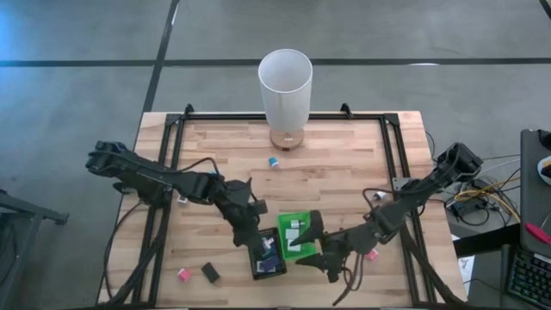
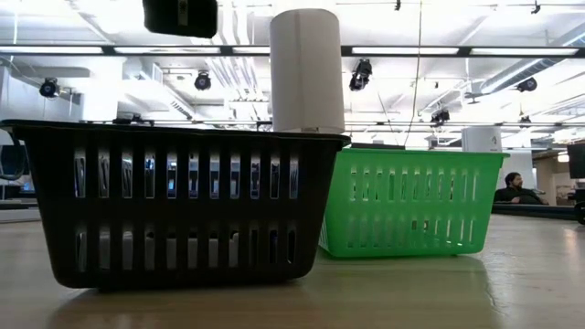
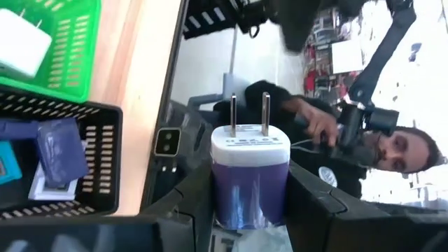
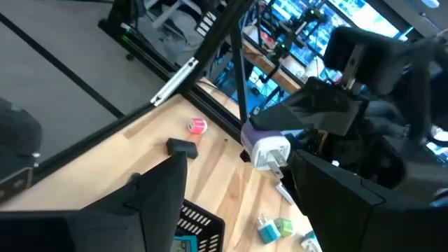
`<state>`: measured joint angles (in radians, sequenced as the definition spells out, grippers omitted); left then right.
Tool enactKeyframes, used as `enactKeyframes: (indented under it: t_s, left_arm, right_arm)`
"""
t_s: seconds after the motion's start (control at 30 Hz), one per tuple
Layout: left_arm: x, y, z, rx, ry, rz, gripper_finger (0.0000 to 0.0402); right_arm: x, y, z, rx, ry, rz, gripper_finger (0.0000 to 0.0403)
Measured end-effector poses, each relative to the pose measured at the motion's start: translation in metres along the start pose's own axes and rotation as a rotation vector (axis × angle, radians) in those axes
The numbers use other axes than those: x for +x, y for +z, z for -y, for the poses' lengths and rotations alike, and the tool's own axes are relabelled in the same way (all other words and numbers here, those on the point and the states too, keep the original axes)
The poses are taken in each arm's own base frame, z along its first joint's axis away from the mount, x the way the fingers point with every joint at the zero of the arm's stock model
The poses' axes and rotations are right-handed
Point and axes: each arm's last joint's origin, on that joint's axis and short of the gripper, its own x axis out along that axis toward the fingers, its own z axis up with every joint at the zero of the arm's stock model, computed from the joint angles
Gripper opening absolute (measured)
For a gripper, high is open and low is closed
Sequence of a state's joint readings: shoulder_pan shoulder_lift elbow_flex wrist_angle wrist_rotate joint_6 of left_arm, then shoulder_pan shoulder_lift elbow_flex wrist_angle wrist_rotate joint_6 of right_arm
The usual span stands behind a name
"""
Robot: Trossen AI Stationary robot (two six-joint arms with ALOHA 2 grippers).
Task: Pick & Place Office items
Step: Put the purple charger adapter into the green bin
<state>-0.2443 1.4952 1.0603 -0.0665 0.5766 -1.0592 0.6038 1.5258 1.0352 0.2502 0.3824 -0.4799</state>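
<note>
Two arms of mine are meeting well above the front middle of the wooden table (image 1: 344,164). My left gripper (image 3: 250,203) is hanging above the black basket (image 1: 267,257) and is clamping a purple-and-white plug adapter (image 3: 250,171) between its fingers (image 3: 192,199), prongs pointing outward, past the table's front edge toward a person (image 3: 378,150) in the room.

My right gripper (image 4: 231,189) is hovering just beside the green basket (image 1: 297,232), which is touching the black one; its fingers (image 4: 157,192) are standing wide apart with nothing between them.

Several small items are lying inside both baskets: blue and teal pieces in the black one, a white block (image 3: 21,45) in the green one. Loose on the open wood near the front left corner are a pink clip (image 1: 183,274) and a black block (image 1: 210,272), well apart from the arms. Another small blue-and-white piece (image 1: 274,162) is sitting near the tall white cylinder (image 1: 285,86) at the back edge. Broad bare wood is lying between cylinder and baskets.
</note>
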Motion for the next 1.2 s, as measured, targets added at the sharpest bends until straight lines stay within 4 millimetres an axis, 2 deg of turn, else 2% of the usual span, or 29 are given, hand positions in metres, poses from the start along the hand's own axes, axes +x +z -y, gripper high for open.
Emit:
enactKeyframes:
  t_s: [0.6, 1.2]
  left_arm:
    - [0.002, -0.001, 0.006, -0.011, -0.029, 0.026, 0.0131]
    - [0.007, -0.006, 0.009, -0.009, -0.021, 0.039, 0.0131]
  right_arm:
    - [0.055, -0.006, 0.01, -0.024, -0.05, -0.069, 0.0254]
    - [0.059, -0.009, 0.017, -0.007, -0.073, -0.078, 0.0256]
